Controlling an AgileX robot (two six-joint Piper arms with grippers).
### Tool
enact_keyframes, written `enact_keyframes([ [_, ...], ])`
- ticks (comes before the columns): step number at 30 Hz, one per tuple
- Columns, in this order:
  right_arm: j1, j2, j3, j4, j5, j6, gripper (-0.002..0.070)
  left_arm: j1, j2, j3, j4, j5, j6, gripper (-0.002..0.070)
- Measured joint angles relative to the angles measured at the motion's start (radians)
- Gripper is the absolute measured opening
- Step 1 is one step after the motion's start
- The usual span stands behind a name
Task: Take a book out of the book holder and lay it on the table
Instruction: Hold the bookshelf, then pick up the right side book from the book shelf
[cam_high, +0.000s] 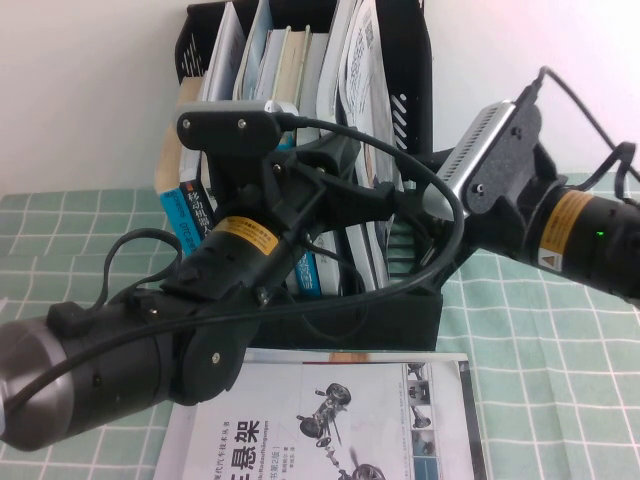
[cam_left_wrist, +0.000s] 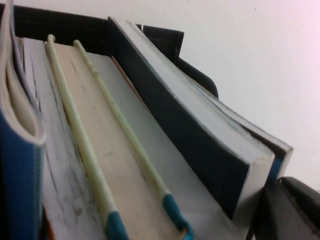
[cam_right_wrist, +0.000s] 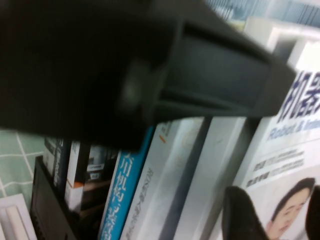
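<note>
The book (cam_high: 358, 60) stands upright in the holder (cam_high: 385, 322), in a compartment on the side toward 3 o'clock. Its long axis runs roughly 12 to 6 in the high view and its top pokes above the rack.

The right arm comes in from 3 o'clock, and the book lies toward 10 o'clock from its wrist. In the right wrist view the right tool (cam_right_wrist: 277, 200) is spread. One dark finger (cam_right_wrist: 242, 215) and another at the picture's edge sit in front of the cover with the blue-suited man's photo showing between them. It looks to pinch nothing, though I cannot tell whether it touches the cover.

The left arm reaches up from 7 o'clock, crossing in front of the rack. The left tool (cam_high: 335, 165) is up among the middle compartments, toward 9 o'clock of the book, and its camera looks along the top edges of other volumes. It is pressed together.

The right tool is the nearer one and the likely one to pull. The book would have to come out along its long axis, up and toward 12 o'clock. A second white book (cam_high: 340, 420) already lies on the table (cam_high: 560, 360) at 6 o'clock of the rack, so free cloth lies more toward 4 o'clock.
</note>
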Motion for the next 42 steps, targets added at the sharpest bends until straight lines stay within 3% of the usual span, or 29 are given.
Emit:
enact_keyframes([
  [21,0.011,0.198,-0.083,0.211,-0.036,-0.183,0.0307,0.000,0.000,0.000,-0.021,-0.041,0.016,-0.0003],
  [30,0.007,0.198,-0.085,0.128,-0.074,-0.044,0.0307,0.000,0.000,0.000,-0.023,-0.054,0.043,-0.0003],
  [39,0.020,0.198,-0.085,0.164,-0.073,-0.092,0.0307,0.000,0.000,0.000,-0.034,-0.099,0.064,-0.0003],
  [42,0.032,0.198,-0.085,0.196,-0.055,-0.117,0.0340,0.000,0.000,0.000,-0.038,-0.100,0.064,-0.0003],
])
